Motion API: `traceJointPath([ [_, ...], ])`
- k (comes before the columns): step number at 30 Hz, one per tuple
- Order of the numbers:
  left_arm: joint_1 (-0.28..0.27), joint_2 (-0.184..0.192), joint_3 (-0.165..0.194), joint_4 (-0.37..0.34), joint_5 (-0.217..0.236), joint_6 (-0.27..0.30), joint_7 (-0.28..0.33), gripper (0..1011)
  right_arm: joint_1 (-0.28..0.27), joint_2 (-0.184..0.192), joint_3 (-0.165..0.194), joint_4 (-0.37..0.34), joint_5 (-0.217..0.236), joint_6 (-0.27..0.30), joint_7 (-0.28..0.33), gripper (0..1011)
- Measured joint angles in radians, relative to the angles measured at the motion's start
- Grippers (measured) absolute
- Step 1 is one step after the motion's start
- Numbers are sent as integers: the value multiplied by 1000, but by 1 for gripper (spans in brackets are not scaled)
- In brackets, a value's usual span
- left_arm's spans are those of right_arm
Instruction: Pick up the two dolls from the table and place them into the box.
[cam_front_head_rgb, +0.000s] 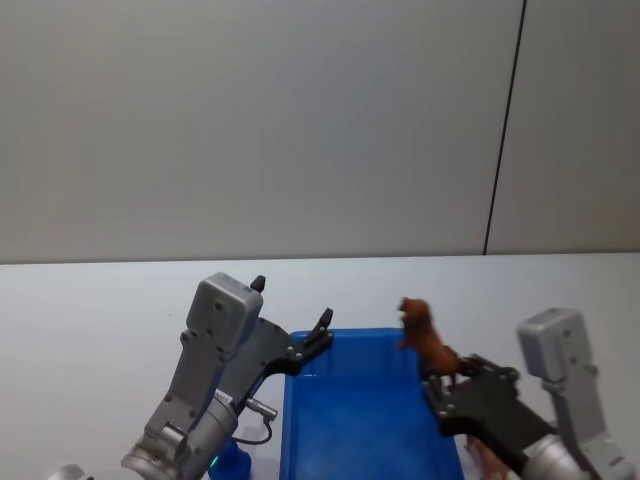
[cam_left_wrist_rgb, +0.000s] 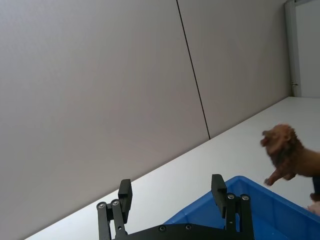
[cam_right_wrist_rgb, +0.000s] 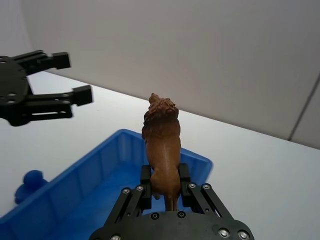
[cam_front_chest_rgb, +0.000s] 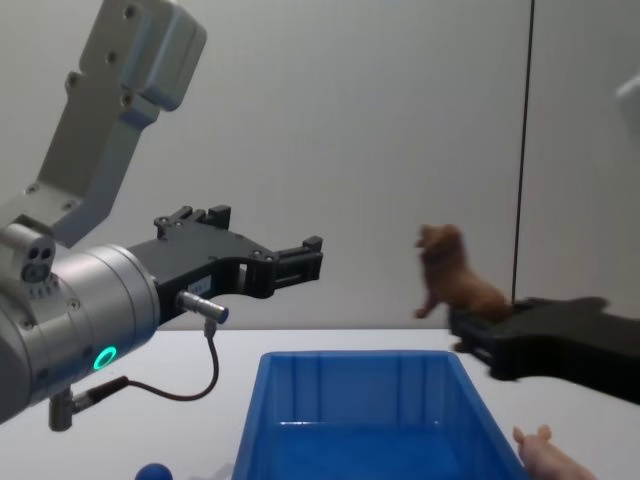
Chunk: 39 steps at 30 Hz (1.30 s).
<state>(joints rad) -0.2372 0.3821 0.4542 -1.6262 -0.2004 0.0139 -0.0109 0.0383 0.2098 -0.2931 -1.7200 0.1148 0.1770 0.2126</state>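
Head view: the right gripper (cam_front_head_rgb: 440, 380) has fingers clamped on the brown doll (cam_front_head_rgb: 422, 335) over the blue box (cam_front_head_rgb: 350, 420). The left gripper (cam_left_wrist_rgb: 171, 186), fingers spread, is empty.

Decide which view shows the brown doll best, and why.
The right wrist view: the brown doll stands close and central, clamped in the right gripper. Head and chest views show it smaller; the left wrist view cuts off its rear.
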Motion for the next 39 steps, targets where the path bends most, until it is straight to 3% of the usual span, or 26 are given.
traceJointPath([
  [5, 0, 0, 0, 0, 0, 0, 0, 1001, 30, -23, -15, 37, -11, -2, 47, 389],
  [12, 0, 0, 0, 0, 0, 0, 0, 1001, 64, -48, -28, 83, -23, -3, 84, 642],
  [25, 0, 0, 0, 0, 0, 0, 0, 1001, 63, -48, -28, 87, -27, 1, 59, 1001],
  [39, 0, 0, 0, 0, 0, 0, 0, 1001, 9, -13, -7, 16, -13, 32, -42, 1001],
])
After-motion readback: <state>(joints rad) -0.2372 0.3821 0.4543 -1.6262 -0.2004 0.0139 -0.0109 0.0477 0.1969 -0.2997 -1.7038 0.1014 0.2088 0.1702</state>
